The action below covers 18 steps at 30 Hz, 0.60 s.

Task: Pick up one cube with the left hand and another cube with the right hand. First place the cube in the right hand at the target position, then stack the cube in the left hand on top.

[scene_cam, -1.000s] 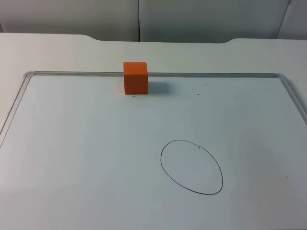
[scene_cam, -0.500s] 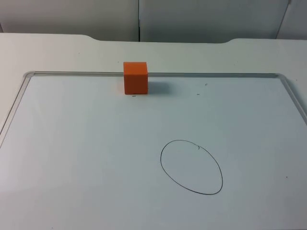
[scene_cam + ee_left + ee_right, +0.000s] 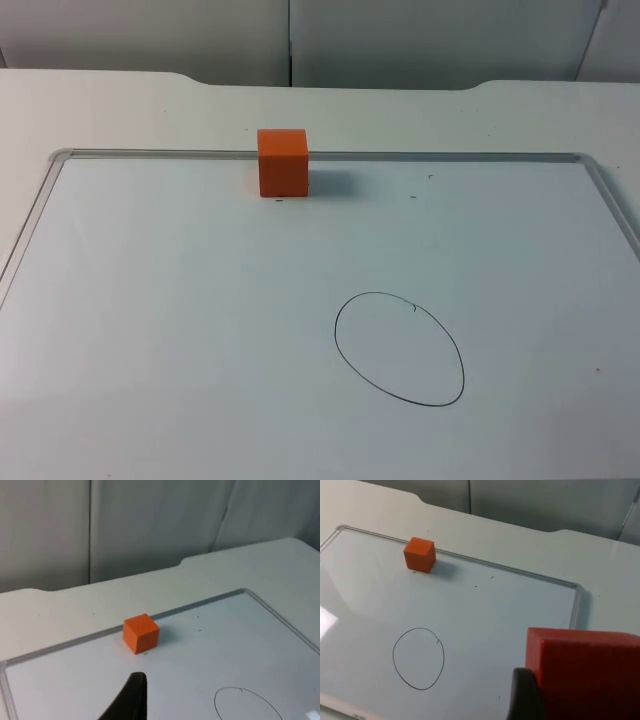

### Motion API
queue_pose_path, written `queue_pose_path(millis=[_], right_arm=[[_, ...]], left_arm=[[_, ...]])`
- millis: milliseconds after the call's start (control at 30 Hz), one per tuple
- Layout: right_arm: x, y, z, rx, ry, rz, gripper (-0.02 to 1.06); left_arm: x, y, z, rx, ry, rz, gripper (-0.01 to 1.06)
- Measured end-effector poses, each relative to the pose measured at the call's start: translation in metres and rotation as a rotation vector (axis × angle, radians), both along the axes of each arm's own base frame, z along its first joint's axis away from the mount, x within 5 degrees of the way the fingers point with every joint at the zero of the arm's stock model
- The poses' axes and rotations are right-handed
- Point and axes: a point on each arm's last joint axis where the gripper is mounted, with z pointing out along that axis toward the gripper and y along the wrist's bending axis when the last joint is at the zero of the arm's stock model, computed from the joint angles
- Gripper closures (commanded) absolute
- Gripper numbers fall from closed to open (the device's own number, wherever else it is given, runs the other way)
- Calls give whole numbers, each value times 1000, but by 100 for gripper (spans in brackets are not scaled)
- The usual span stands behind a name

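An orange cube (image 3: 283,162) sits on the whiteboard (image 3: 180,330), at its far edge and touching the frame, left of centre in the top view. A drawn oval (image 3: 399,348) marks the board nearer the camera and to the right, well apart from that cube. The left gripper (image 3: 131,700) hangs above the board with the orange cube and the oval ahead of it; one black fingertip is visible, and I cannot tell whether its fingers are open or closed. The right gripper (image 3: 530,695) is raised over the board's right side, its fingers clamped on a red cube (image 3: 582,672), held off the surface.
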Motion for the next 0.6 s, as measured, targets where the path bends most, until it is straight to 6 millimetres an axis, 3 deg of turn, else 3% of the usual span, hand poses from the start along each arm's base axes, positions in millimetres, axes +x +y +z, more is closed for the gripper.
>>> queue_pose_path(millis=[133,167,267,367,433,533,567,600], right_arm=[[0,0,0,-17,-6,11,105],[0,0,0,-17,-6,11,105],[0,0,0,-17,-8,12,105],[0,0,0,-15,-11,13,105],[1,1,1,-15,-11,13,105],[4,2,0,-18,-2,14,105],[4,2,0,-18,-2,14,105],[5,2,0,-20,2,14,105]], left_arm=[[57,-8,-4,-19,99,-79,0],[57,-8,-4,-19,99,-79,1],[93,-23,-10,-12,162,-155,1],[127,-56,-22,12,215,-226,1],[135,-67,-27,27,229,-233,1],[163,-104,-51,91,308,-207,1],[163,-104,-51,91,308,-207,1],[175,-118,-64,117,361,-193,1]])
